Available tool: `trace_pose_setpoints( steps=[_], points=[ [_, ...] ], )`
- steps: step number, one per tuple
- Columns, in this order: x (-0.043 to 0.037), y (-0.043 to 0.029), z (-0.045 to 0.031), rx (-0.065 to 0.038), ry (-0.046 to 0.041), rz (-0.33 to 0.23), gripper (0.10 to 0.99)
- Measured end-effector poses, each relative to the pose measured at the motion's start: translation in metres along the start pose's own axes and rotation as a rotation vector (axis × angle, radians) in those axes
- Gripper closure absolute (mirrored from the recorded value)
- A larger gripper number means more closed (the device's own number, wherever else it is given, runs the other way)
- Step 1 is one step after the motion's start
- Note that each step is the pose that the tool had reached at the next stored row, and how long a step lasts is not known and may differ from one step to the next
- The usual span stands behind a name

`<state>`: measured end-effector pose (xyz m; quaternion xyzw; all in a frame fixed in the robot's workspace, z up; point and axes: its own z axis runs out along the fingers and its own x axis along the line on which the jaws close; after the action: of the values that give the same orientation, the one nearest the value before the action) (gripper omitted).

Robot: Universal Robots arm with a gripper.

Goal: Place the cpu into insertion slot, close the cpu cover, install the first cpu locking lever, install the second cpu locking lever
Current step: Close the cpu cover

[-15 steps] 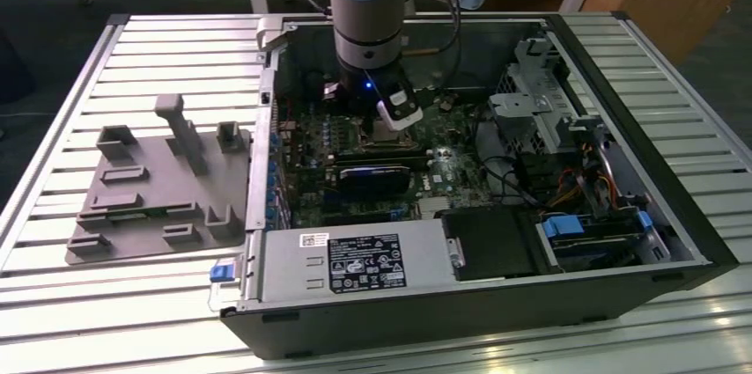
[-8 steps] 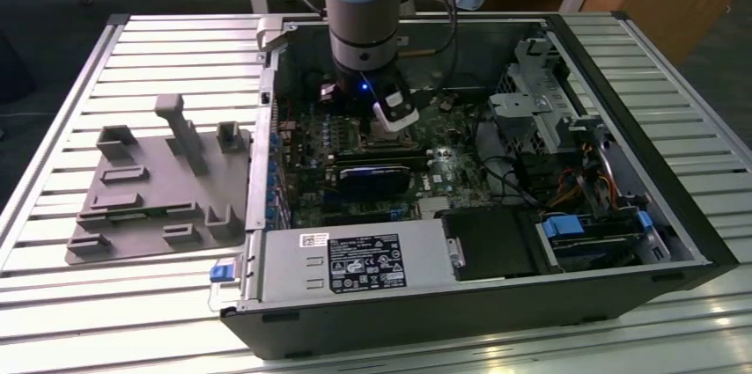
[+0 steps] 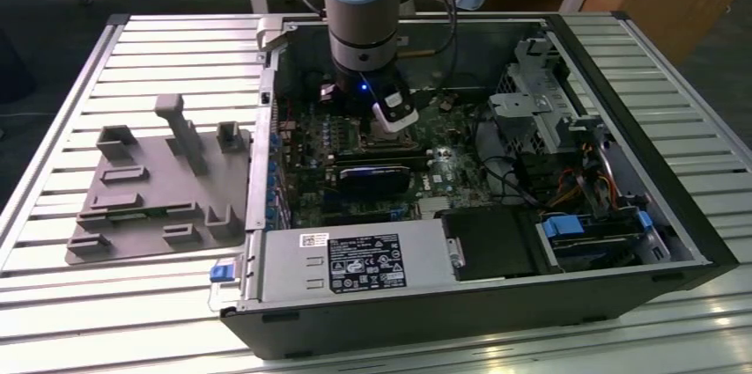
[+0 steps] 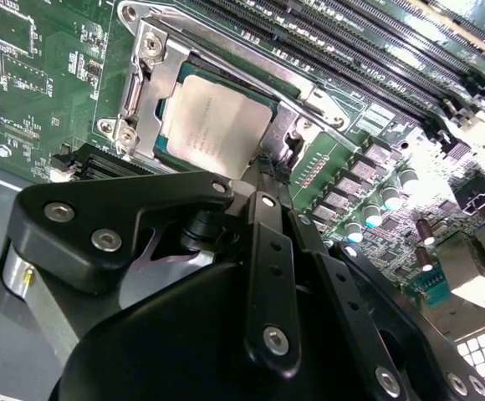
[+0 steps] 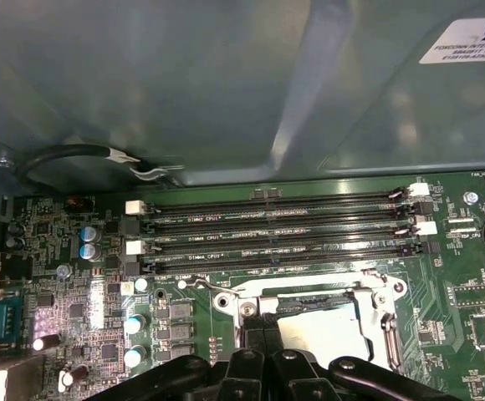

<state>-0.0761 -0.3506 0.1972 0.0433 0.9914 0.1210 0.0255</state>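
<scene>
Starting at the six o'clock edge of the exterior view, the slatted silver metal table [image 3: 118,321] carries the open black computer case [image 3: 470,326]. The boxy silver power supply [image 3: 352,264] lies along the case's near wall. At about nine o'clock from the case sits a grey plastic fixture tray [image 3: 129,207], just beside it on the table.

Further in, the flat black graphics card [image 3: 379,176] lies across the green motherboard [image 4: 42,83].

Just past the card, toward twelve o'clock, the pale blue and grey robot arm [image 3: 364,4] comes straight down into the case. Its black gripper [image 3: 390,135] is low over the socket area.

In both wrist views the gripper [image 4: 266,171] [image 5: 262,330] has its fingers drawn together, and I see no gap between them. The tips are at the edge of the socket, and I cannot tell whether they pinch anything.

The small square silver-grey cpu [image 4: 213,121] [image 5: 326,322] is seated in the black-rimmed square insertion slot [image 5: 309,307]. The silver metal frame cpu cover [image 4: 138,100] lies flat around it.

Beyond the socket run the long black memory slots [image 5: 276,234], and behind them is the case's far wall.
</scene>
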Motion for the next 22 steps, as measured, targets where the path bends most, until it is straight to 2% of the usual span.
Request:
trace_pose_setpoints(
  steps=[12,19,22],
  points=[
    [-0.0065,0.0003,0.0008,0.0,-0.0002,0.0,0.984],
    [-0.0068,0.0014,-0.0029,0.0,-0.0004,0.0,0.984],
    [-0.0067,0.0013,-0.0028,-0.004,-0.0002,0.0,0.984]
  ],
)
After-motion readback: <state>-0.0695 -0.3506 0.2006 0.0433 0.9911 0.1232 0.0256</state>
